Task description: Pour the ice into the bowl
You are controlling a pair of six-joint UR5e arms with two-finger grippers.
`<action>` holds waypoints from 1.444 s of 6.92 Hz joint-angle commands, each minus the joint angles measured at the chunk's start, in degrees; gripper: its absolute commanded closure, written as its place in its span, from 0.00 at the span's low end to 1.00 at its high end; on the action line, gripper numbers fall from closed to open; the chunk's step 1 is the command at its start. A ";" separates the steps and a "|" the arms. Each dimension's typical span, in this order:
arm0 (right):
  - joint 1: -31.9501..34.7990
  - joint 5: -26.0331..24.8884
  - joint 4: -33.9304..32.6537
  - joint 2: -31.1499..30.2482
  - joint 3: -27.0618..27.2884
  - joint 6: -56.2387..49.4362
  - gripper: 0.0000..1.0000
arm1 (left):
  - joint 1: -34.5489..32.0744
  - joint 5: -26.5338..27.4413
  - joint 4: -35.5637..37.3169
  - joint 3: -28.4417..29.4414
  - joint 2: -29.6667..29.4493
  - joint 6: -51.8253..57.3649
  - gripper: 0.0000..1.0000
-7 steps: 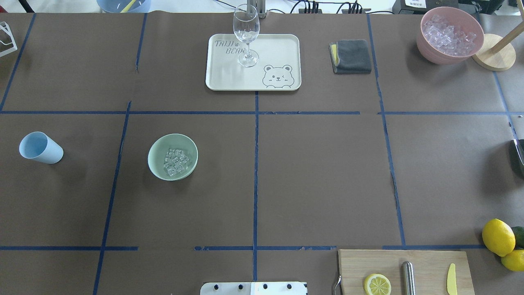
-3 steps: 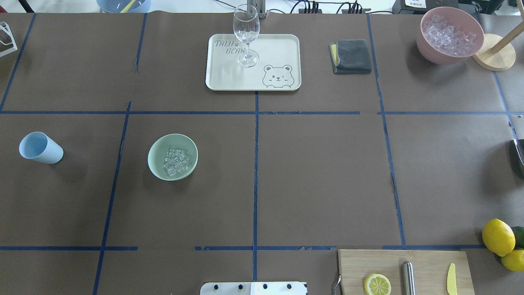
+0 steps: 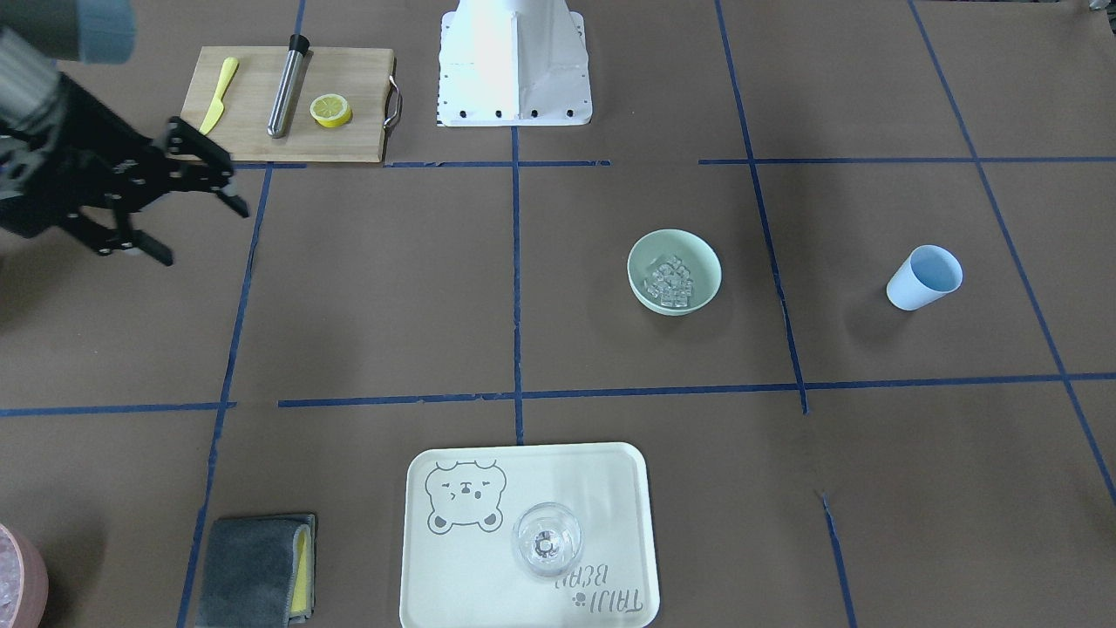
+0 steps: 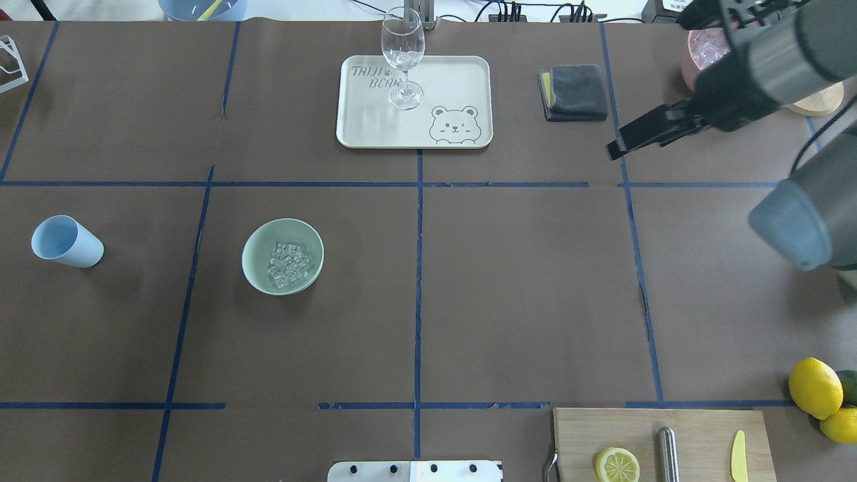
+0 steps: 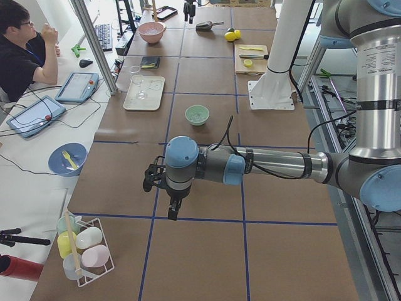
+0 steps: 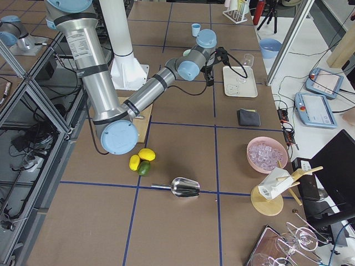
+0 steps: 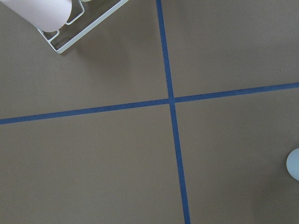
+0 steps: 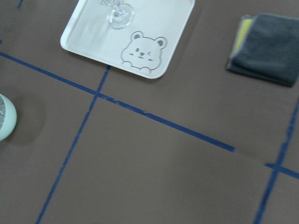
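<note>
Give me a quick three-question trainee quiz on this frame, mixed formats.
1. True or false: the ice already lies in the bowl.
2. What stands on the tray? A) wine glass B) blue cup C) half lemon
3. Fill in: the right hand is ___ and empty.
Key: 1 true; 2 A; 3 open.

A robotics lab: the table [image 4: 522, 281] is papered brown and gridded with blue tape [image 4: 418, 268], framed by aluminium posts [image 5: 94, 47], with tablets [image 5: 78, 86], cables [image 4: 505, 10] and a seated person [image 5: 19, 53] at a white side bench [image 5: 37, 182]
</note>
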 commanded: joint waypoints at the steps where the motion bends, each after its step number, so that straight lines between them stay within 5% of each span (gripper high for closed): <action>1: -15.30 -16.65 -0.76 13.39 -6.00 14.95 0.00 | 0.00 0.07 -0.02 -0.10 0.08 0.01 0.00; 4: -25.96 -32.06 -3.05 32.64 -26.71 23.06 0.02 | 0.00 -0.37 -0.02 -0.18 0.08 0.01 0.00; 6: -28.53 -35.17 -2.62 43.03 -42.10 26.14 0.03 | 0.00 -0.37 -0.02 -0.19 0.00 0.01 0.00; 8: -30.47 -36.24 -2.44 43.69 -45.15 27.03 0.09 | 0.00 -0.46 -0.02 -0.19 0.00 0.01 0.00; 10: -31.61 -36.50 -1.05 43.42 -47.95 27.46 0.36 | 0.00 -0.46 -0.11 -0.19 0.00 0.01 0.00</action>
